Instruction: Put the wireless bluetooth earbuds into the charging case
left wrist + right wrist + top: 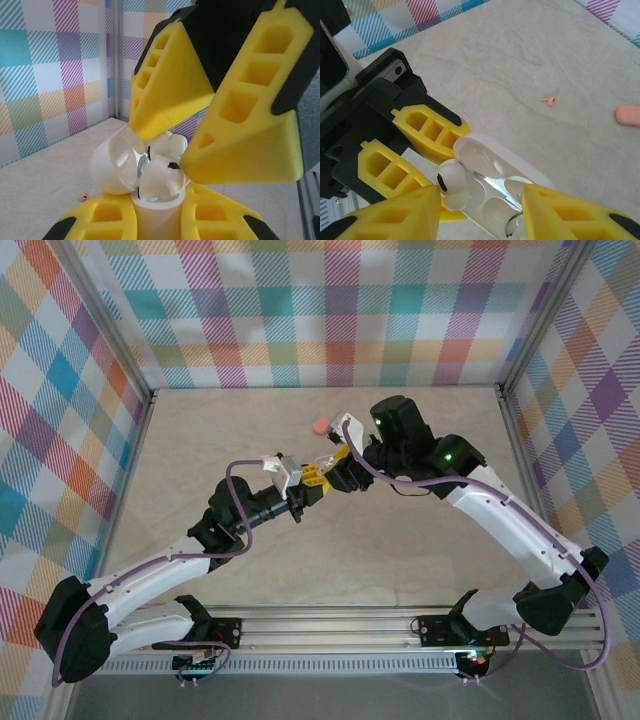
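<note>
Right wrist view: the white case point(520, 162) is held off the table point(520, 60) with its lid flipped open, and the left gripper point(156, 217) is clamped on the case body from both sides. A white earbud point(452, 182) stands at the case's open mouth, dark tip up, not fully seated. The right gripper point(481, 195) sits over the case with its jaws apart. They are wider than the bud, which touches one fingertip only, so no squeeze on it.

A pink earbud point(549, 100) lies loose on the table, well beyond the white case. The pink case point(629, 114) is further out past the white case on the same side, lying flat. Top view shows both arms meeting at the white case near mid-table.
</note>
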Robot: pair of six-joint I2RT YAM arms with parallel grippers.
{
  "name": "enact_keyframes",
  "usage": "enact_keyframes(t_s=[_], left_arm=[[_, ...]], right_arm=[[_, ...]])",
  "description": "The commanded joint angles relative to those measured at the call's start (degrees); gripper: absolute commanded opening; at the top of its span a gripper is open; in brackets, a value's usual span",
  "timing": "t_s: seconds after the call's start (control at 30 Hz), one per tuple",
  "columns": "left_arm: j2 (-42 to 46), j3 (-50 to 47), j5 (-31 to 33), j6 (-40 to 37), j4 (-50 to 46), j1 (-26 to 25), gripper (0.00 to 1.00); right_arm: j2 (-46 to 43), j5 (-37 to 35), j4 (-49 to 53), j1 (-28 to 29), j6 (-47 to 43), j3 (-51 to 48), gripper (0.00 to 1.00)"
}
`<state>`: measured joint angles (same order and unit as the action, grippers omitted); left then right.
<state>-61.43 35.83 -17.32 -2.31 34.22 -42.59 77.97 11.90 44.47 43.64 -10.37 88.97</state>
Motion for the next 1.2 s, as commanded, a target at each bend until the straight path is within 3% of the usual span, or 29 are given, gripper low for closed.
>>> enact_keyframes(t_s=[0.0,0.33,0.47,0.67,0.93,1.17], left_arm=[[0.3,1.3,-1.2,0.7,2.4,0.2,0.00],[0.9,0.8,-1.0,0.7,2.4,0.3,0.00],[1.9,0.6,-0.9,0.9,2.0,0.4,0.00],[2.8,0.6,-1.3,1.5,1.6,0.6,0.00],[3.2,1.1,-1.4,1.6,1.1,0.6,0.00],[2.3,1.6,-1.7,1.6,1.2,0.6,0.00]], right_arm=[[0.2,3.0,-1.2,0.2,0.2,3.1,0.47],[-1.6,3.3,1.3,-0.2,6.4,6.3,0.43],[-2.6,1.8,4.6,-3.7,10.5,6.0,0.39],[-4.1,9.7,5.0,-11.7,16.8,1.3,0.34],[-4.5,15.7,3.4,-11.7,16.9,-1.6,0.25],[-4.6,18.9,2.2,-11.7,16.9,-2.9,0.23]])
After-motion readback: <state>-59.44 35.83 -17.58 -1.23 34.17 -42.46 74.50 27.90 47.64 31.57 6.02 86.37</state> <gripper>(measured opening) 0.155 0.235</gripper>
